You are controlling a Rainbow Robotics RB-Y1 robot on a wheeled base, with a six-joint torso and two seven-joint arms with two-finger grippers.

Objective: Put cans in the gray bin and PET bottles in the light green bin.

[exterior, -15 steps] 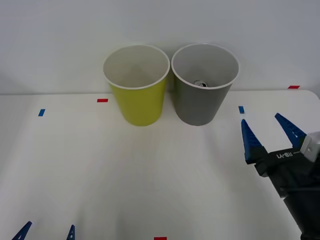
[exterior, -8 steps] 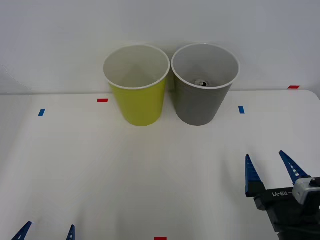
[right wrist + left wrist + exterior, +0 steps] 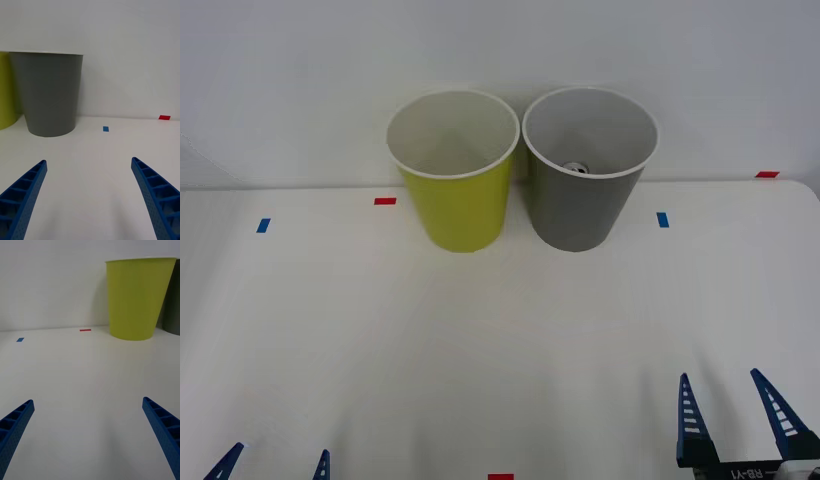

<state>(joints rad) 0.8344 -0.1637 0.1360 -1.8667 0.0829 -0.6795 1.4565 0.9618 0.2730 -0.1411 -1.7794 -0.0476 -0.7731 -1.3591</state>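
Pulled my right gripper (image 3: 736, 407) back to the near table edge, jaws wide and empty, left gripper (image 3: 277, 462) parked open too, since the can (image 3: 578, 167) sits inside the gray bin (image 3: 588, 200), so I'd say that part's done.

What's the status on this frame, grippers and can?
Right gripper open, empty, low at the table's near right edge. Left gripper open, parked near left. Can inside the gray bin; light green bin beside it. Nothing in the way.
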